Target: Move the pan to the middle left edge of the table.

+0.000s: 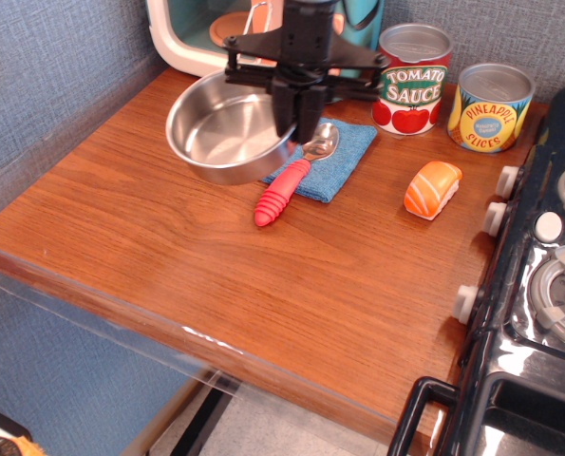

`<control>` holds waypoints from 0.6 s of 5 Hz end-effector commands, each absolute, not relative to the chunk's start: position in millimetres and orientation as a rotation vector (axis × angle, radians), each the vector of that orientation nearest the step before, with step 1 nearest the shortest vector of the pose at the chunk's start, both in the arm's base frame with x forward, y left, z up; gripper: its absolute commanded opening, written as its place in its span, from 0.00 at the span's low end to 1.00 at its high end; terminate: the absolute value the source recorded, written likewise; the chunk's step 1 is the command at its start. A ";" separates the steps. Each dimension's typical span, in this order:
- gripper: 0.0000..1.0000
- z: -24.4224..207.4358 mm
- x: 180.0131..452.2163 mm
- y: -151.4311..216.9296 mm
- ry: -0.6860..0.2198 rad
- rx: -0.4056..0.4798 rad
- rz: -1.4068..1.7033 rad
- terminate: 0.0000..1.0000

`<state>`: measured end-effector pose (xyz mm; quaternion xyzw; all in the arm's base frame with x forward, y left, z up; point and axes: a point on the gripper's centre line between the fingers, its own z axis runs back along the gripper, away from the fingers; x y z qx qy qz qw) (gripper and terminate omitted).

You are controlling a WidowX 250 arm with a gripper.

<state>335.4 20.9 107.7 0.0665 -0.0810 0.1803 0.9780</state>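
The shiny steel pan (223, 131) hangs tilted in the air above the back left part of the brown wooden table (168, 256). My black gripper (296, 122) is shut on the pan's right rim and comes down from above. The pan partly covers the left edge of the blue cloth (337, 161). The pan's wire handle is partly hidden.
A spoon with a red handle (287, 188) lies across the blue cloth. A tomato sauce can (412, 80) and a pineapple can (491, 106) stand at the back. A toy sushi piece (432, 189) lies right of centre. A toy microwave (192, 33) stands at the back left, a black stove (538, 313) at the right.
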 end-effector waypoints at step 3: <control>0.00 83.5 338.7 122.8 -0.057 0.310 0.538 0.00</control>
